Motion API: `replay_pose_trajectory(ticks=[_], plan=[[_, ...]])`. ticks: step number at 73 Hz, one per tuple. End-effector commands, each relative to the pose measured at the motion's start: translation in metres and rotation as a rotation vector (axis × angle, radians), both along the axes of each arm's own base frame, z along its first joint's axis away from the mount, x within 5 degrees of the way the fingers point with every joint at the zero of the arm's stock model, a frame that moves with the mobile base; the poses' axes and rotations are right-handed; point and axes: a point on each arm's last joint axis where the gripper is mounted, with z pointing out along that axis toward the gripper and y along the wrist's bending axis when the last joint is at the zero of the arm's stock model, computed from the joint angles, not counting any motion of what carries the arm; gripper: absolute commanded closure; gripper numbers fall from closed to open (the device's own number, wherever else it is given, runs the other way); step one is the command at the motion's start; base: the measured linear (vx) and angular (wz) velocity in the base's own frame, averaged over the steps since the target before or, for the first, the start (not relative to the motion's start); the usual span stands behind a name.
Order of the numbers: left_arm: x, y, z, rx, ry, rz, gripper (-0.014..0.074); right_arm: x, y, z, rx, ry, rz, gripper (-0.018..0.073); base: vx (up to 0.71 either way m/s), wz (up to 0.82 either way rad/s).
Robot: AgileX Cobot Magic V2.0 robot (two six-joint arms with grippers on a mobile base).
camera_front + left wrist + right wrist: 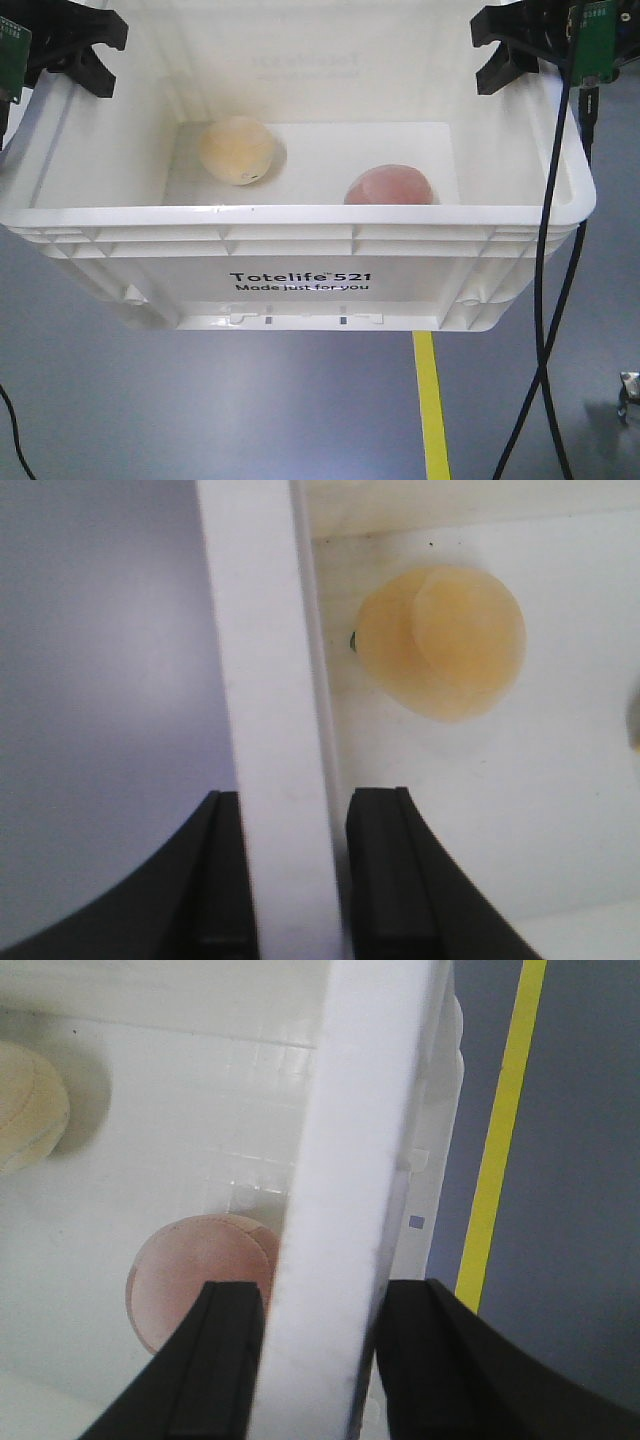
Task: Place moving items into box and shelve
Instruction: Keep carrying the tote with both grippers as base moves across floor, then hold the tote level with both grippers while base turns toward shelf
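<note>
Exterior front-facing view: cream-yellow ball (238, 150) sits on the floor of the Totelife crate (300, 215), back-left; pinkish-peach ball (392, 186) sits front-right, partly hidden by the near rim. Balls are well apart, not touching. Left gripper (295, 810) straddles the crate's left wall, one finger inside and one outside, jaws pinched on the wall, cream ball near the inner finger. Right gripper (325, 1300) does the same on the right wall, jaws clamped on it, peach ball just beside the inner finger. Grey floor (120, 400) below, yellow floor stripe (430, 400) under the crate's right half, black cables (545, 300) hang at right.
</note>
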Motion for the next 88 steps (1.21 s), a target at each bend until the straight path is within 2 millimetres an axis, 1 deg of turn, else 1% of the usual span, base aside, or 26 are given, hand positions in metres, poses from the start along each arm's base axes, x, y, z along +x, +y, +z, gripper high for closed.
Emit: replay_pose_trajectory(ticks=[1, 39, 88], plan=[[-0.0126, -0.0109, 0.0374, -0.146, -0.179, -0.025, 0.0613, -0.0136, 0.0098, 0.0401, 0.162, -0.185, 0.032, 0.0570, 0.62, -0.05], [-0.0124, -0.0110, 0.0371, -0.145, -0.177, -0.026, 0.0613, -0.0135, 0.0095, 0.0400, 0.158, -0.186, 0.031, 0.0570, 0.62, -0.10], [-0.0121, -0.0100, 0.0370, -0.138, -0.180, -0.023, 0.0613, -0.0136, 0.0100, 0.0401, 0.165, -0.185, 0.032, 0.0570, 0.56, -0.28]])
